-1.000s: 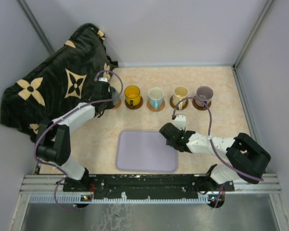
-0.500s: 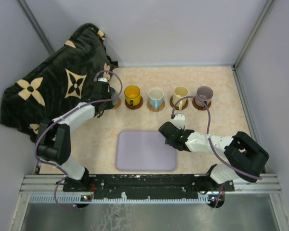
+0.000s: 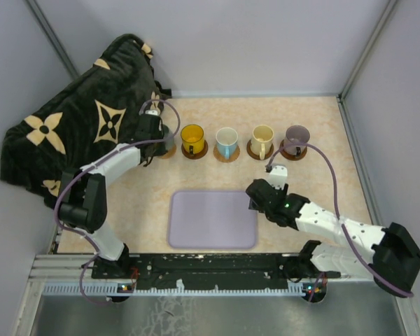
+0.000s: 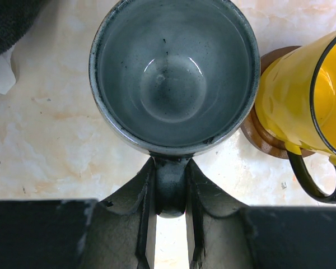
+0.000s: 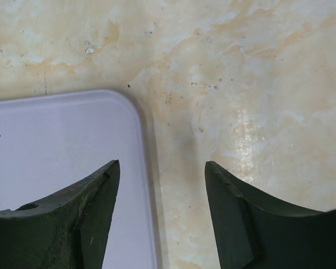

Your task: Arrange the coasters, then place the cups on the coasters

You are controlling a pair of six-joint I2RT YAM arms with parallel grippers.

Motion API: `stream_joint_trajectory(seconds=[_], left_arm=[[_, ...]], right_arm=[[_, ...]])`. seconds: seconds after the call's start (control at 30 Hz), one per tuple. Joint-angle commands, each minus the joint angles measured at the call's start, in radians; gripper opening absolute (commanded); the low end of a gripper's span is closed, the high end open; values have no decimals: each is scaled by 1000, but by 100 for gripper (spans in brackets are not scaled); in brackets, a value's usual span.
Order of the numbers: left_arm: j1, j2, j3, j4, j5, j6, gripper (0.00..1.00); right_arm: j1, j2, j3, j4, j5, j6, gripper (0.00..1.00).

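Left fingers [image 4: 129, 210] clamp grey-green mug [image 4: 173, 73] beside yellow mug [image 4: 302, 95]; right fingers [image 5: 89, 213] open above tray [image 5: 56, 145].

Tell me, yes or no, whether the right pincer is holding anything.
No, the right pincer stands open and empty, with only the lavender tray corner and the table showing between its tips.

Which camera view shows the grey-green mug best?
The left wrist view: the grey-green mug fills the frame, its handle pinched between the jaws. In the top external view the left arm mostly covers it. The right wrist view misses it.
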Motion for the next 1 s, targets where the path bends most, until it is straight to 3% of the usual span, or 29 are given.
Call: stream_joint_trajectory(seconds=[0.0, 0.27, 0.97], left_arm=[[7, -10, 67, 59, -4, 24, 13], [6, -15, 72, 21, 8, 25, 13], [6, -6, 61, 9, 0, 35, 12]], right_arm=[[-6, -104, 43, -94, 97, 21, 63], [-7, -180, 45, -168, 131, 45, 64], [-6, -187, 37, -172, 121, 61, 64]])
